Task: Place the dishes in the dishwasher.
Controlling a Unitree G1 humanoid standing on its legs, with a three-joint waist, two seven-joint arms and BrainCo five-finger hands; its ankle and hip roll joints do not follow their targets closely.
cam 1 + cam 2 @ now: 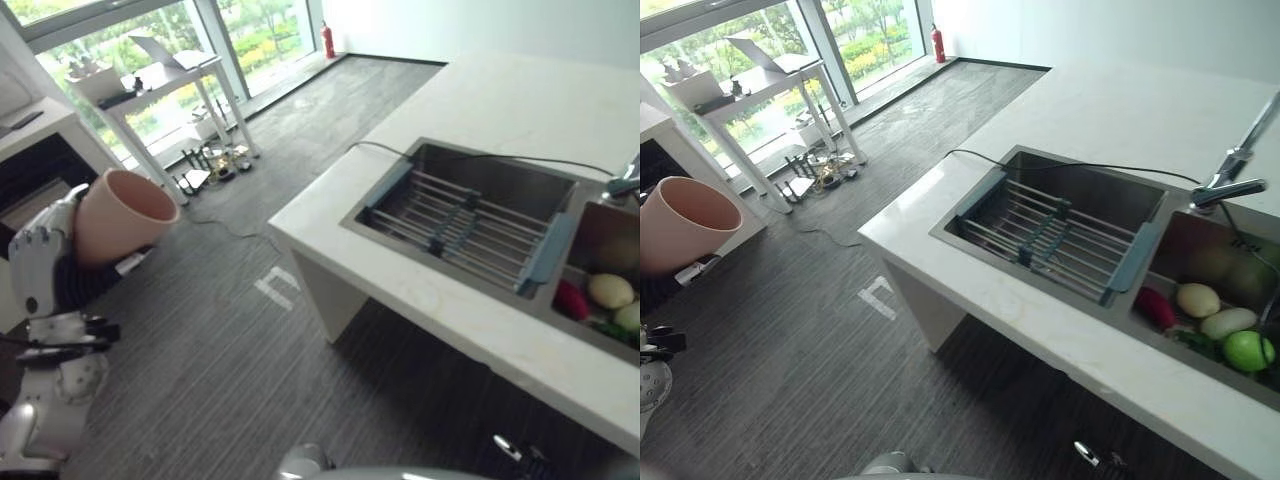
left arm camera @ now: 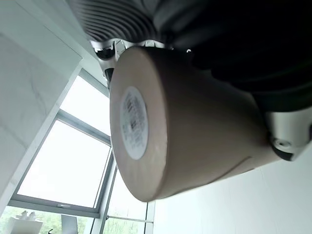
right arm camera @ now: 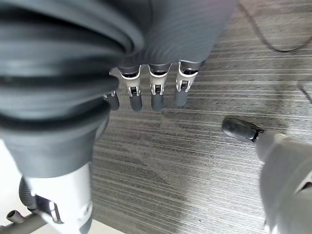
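Pink, matte and smooth-walled, a tapered cup (image 1: 120, 215) is gripped by the left hand (image 1: 40, 262), its fingers curled round the narrow base end, well out to the robot's left over the grey striped floor (image 1: 230, 360). The cup is held tilted, its long axis running from the palm up and outward and its open mouth turned away from the hand; in the left wrist view a round label is seen on the flat bottom (image 2: 134, 122). The right hand (image 3: 156, 92) hangs relaxed over the floor, fingers straight and nothing held. A dishwasher cannot be made out. Well apart to the right, a pale stone counter (image 1: 500, 110) carries a steel sink (image 1: 970, 210) spanned by a ribbed metal rack (image 1: 455, 225), with vegetables (image 1: 1210, 315) in the neighbouring basin.
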